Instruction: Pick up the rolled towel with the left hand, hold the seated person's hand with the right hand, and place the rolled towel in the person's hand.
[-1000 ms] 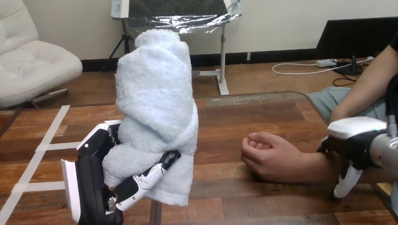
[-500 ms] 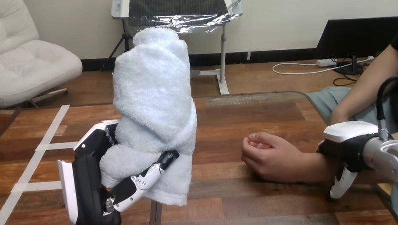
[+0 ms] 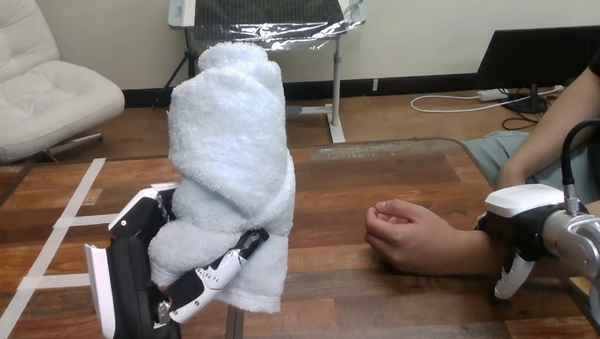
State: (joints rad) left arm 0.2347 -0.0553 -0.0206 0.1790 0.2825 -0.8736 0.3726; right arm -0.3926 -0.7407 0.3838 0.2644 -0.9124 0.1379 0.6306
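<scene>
Pickup done: left hand (image 3: 132,292), lower left, fingers curled round upright rolled towel (image 3: 228,142). Right hand (image 3: 526,226) over person's forearm (image 3: 473,252), lower right; cannot tell grip. Person's hand (image 3: 405,237) curled, empty. Handover not yet done.

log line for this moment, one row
left hand: fingers shut on rolled towel, upright | right hand: open over person's forearm | person's hand: curled, on table, no towel yet

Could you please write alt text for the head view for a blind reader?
The robot's left hand grips a white rolled towel upright over the wooden table. At the right, its right hand sits over the person's forearm; the person's hand rests loosely curled on the table.
</scene>
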